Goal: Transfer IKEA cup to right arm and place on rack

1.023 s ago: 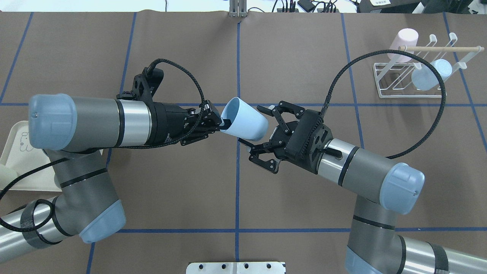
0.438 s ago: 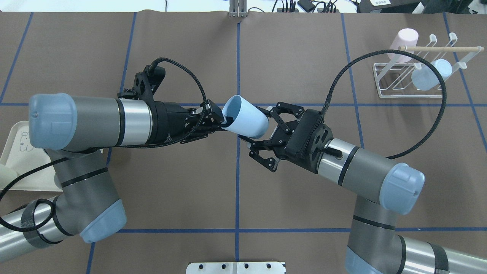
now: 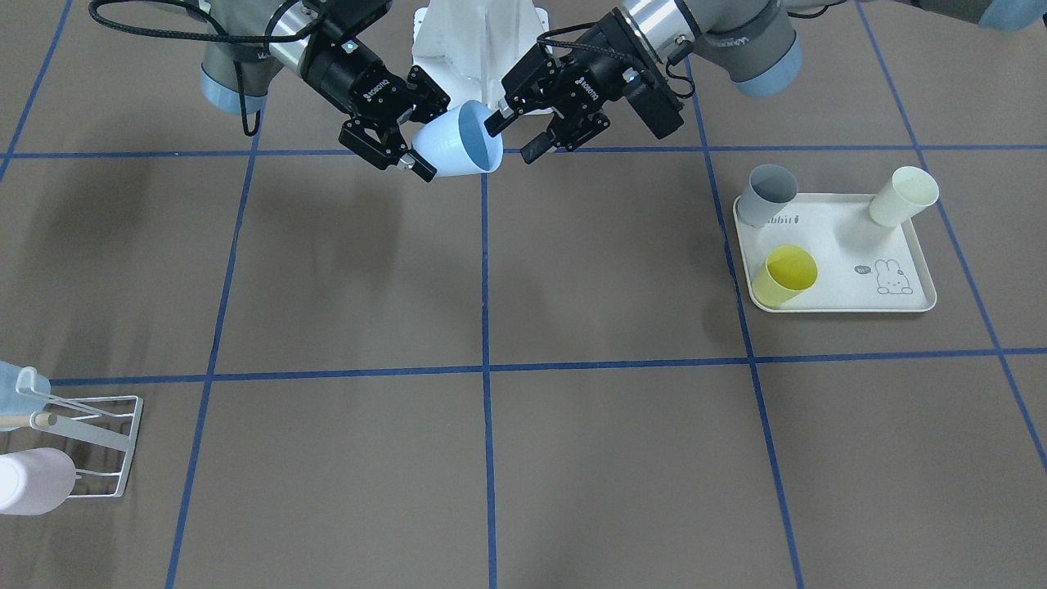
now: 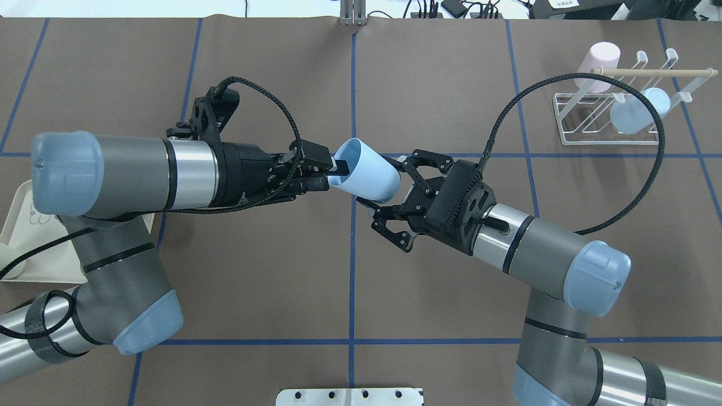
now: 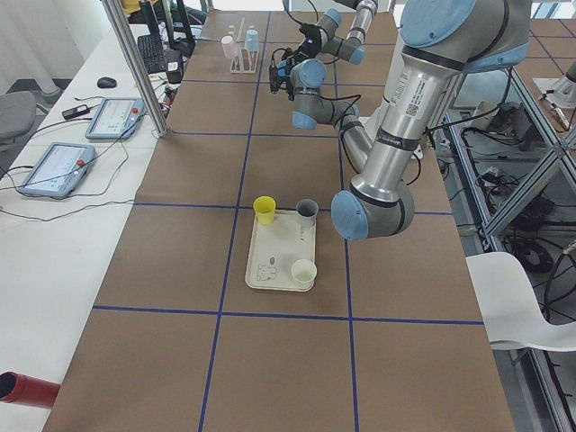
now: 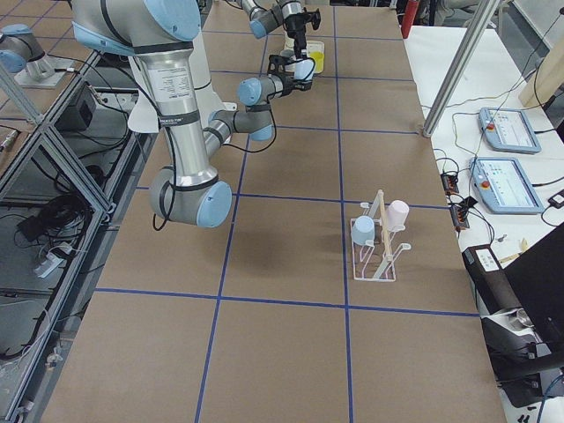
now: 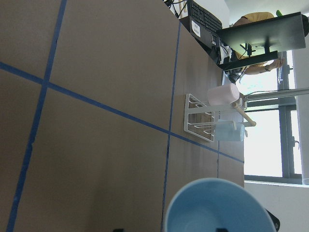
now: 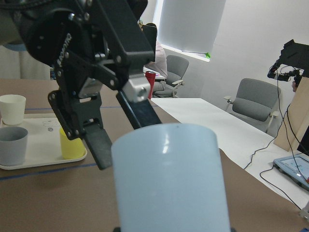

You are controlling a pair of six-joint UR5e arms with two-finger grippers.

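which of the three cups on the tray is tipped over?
None is tipped; all three stand upright, mouths up. The yellow cup is nearest the front-facing camera, the grey cup and cream cup behind it.

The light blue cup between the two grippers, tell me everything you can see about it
The light blue cup is a plain, smooth, tapered tumbler that looks like plastic, and empty. It hangs on its side above the table. The left gripper is letting go of its rim, one finger inside the mouth. Its closed base is held by the right gripper, whose fingers flank it.
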